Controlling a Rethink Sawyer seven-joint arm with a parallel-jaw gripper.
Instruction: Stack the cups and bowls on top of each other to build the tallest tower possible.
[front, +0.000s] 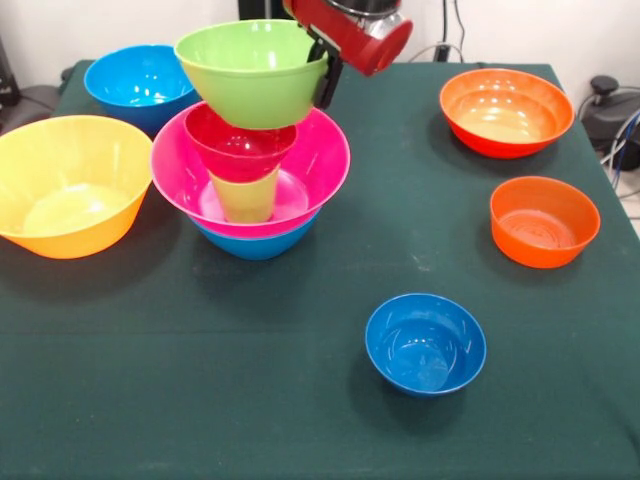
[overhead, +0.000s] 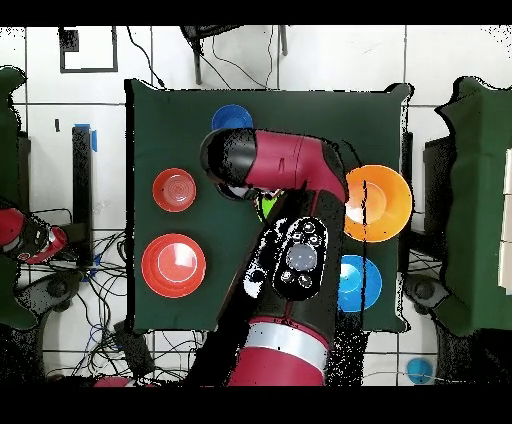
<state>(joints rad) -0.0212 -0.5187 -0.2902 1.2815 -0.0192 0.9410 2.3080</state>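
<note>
Tower (front: 250, 150) stands on desk (front: 300, 400): blue bowl, pink bowl (front: 320, 165), cup (front: 246, 197), crimson bowl (front: 240, 148), green bowl (front: 250, 72) topmost. Jaws (front: 326, 72) sit at the green bowl's rim; they are closed on it.

Glossy crimson arm (overhead: 300, 170) with black joints, grey band, black button panel (overhead: 298, 258)
</note>
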